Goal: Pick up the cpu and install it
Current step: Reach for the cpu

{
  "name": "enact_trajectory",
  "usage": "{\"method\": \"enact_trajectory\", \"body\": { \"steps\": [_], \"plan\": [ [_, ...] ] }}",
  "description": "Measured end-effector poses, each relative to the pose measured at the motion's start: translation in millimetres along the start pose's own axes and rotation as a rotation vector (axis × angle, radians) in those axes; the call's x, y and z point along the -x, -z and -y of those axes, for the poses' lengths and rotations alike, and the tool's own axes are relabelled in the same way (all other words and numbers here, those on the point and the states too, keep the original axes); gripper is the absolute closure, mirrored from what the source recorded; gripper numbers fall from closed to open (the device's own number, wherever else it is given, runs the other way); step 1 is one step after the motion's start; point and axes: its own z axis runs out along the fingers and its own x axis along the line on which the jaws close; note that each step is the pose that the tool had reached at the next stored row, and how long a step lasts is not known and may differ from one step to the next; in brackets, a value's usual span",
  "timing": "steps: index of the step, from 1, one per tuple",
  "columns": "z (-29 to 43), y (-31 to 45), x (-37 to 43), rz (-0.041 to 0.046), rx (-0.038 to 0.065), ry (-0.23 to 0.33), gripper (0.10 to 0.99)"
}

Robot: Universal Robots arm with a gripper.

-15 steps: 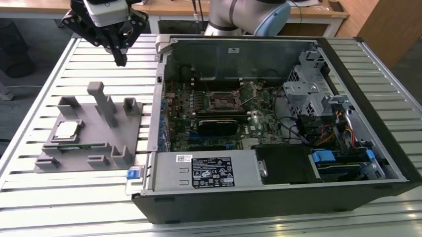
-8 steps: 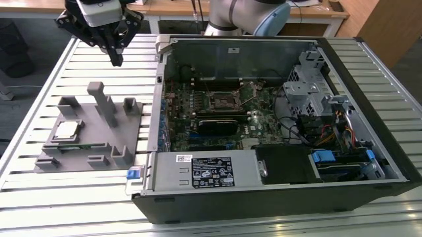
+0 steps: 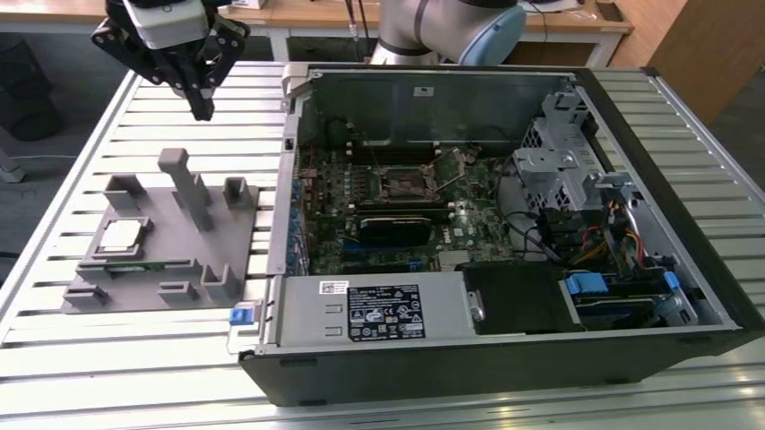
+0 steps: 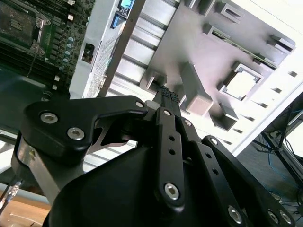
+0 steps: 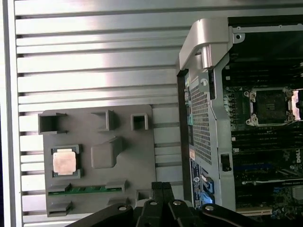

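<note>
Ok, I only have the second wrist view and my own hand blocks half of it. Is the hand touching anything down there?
Observer: No. In the exterior view the hand hangs in the air, touching nothing. The cpu sits on the grey tray, toward the exterior view's left and well apart from the hand.
Operator: Is the socket free?
Observer: In the first wrist view the socket looks bare, with no chip in it.
Operator: Anything close to the cpu?
Observer: A green memory stick lies on the tray beside the cpu, not touching it.
</note>
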Motion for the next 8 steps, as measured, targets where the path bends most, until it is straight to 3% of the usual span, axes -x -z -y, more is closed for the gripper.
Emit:
{"method": "enact_trajectory", "body": {
  "steps": [8],
  "plan": [
    [0.7,-0.3,-8.7,-0.0001,0.0,0.0,0.98]
  ]
}}
